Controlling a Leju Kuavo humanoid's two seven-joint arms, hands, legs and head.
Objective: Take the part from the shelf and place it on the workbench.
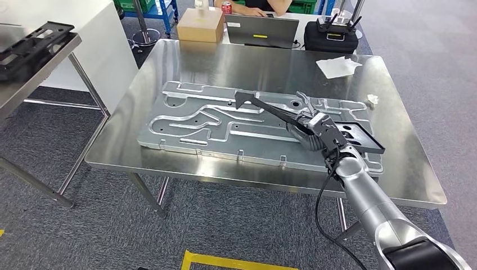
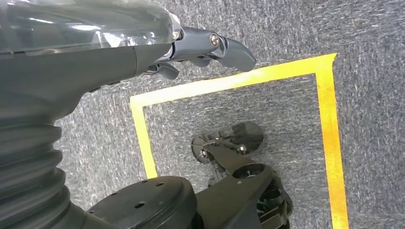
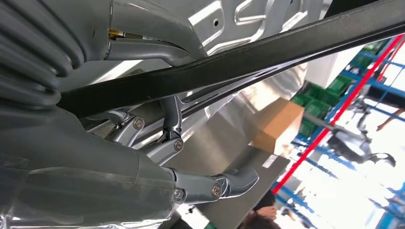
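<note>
At the far left of the head view a grey shelf (image 1: 34,73) carries a black tray-like part (image 1: 31,42) on its top. Right of it stands the steel table (image 1: 169,62), and on the table lies a large silvery plate (image 1: 191,121) with grooves pressed into it. Beyond the table's far edge sit a cardboard box (image 1: 200,25), a red can (image 1: 226,7) and a grey laptop (image 1: 261,30), with a person's arm (image 1: 256,10) resting behind the laptop; a black case (image 1: 331,37) stands further right. On the table's far right corner lie a white cloth (image 1: 337,66) and a small crumpled white scrap (image 1: 372,99). The black part (image 1: 270,107), long and flat, is held over the silvery plate's right half, its narrow end pointing left and its wide end toward the table's right edge. The right hand (image 1: 318,133) grips it near the middle, fingers (image 3: 167,112) clamped on its edge in the right wrist view. The left hand (image 2: 143,43) hangs over grey carpet (image 2: 363,28) marked with yellow tape (image 2: 329,133), its fingers (image 2: 224,47) slightly curled and holding nothing.
</note>
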